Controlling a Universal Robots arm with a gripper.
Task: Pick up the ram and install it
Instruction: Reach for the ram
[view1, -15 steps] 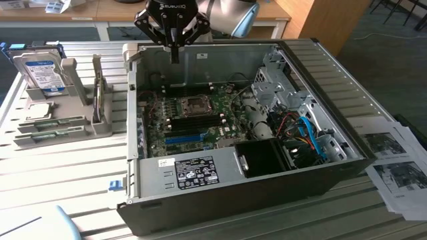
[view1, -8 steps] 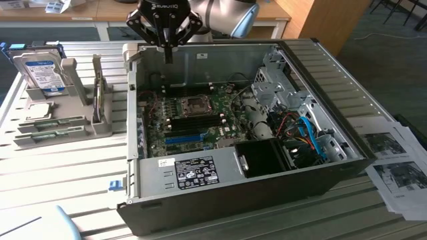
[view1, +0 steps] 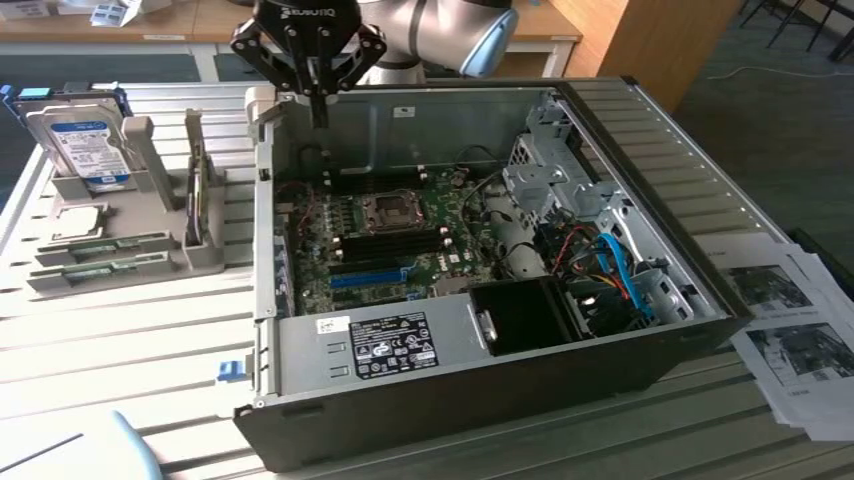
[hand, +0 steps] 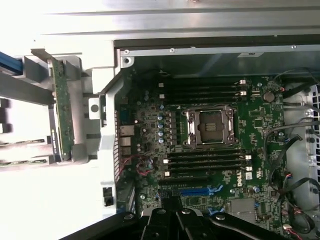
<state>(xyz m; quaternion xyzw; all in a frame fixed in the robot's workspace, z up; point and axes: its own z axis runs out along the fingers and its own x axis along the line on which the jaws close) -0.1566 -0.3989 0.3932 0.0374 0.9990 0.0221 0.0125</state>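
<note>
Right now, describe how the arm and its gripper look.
The gripper is black, built of bolted linkage bars that taper to narrow tips, with white lettering across its body. The arm behind it has a rounded, silver-grey joint with a light blue cap.

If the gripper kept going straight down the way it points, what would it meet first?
Most likely the motherboard inside the open case; the shut gripper hangs above it, nothing visible between, though depth is unclear.
</note>
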